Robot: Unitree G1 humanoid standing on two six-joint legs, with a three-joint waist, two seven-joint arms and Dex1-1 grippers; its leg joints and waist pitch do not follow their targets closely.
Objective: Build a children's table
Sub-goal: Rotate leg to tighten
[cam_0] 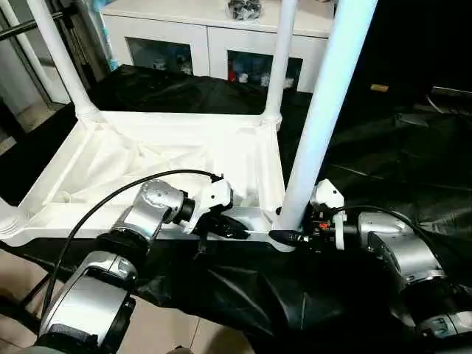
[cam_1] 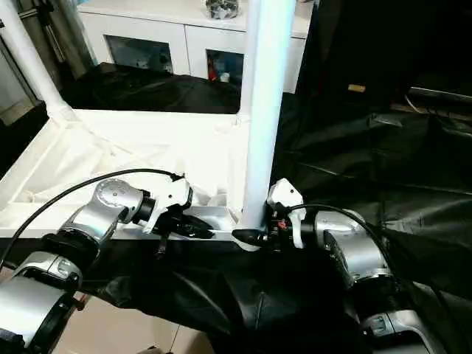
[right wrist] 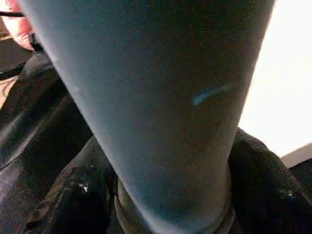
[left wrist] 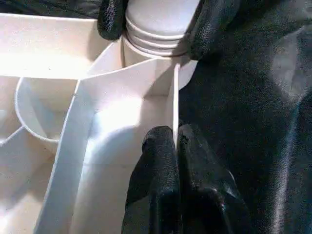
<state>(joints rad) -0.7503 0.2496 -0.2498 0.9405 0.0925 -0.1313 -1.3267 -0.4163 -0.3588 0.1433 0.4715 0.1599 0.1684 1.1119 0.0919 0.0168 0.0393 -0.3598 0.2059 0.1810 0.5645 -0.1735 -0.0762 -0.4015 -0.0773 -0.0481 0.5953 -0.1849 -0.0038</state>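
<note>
Leg tops are running out of frame and the tabletop's [cam_0: 147, 158] near-left corner is cut off. The left gripper [left wrist: 174, 146] is pinching the upturned tabletop's near rim wall between closed fingers, while the right gripper [cam_0: 284, 237] is clasping the base of the near-right leg [cam_0: 317, 118] standing in its corner socket.

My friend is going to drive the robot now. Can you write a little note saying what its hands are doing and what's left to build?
Left hand: shut on the near rim of the tabletop, which lies upside down on the black cloth.
Right hand: shut on the base of the near right leg, right at its corner socket.
Done: two far legs stand in their sockets.
Left: check the near right leg is fully seated. The near left corner is cut off at the picture's edge, so check it. Then turn the table upright.
</note>
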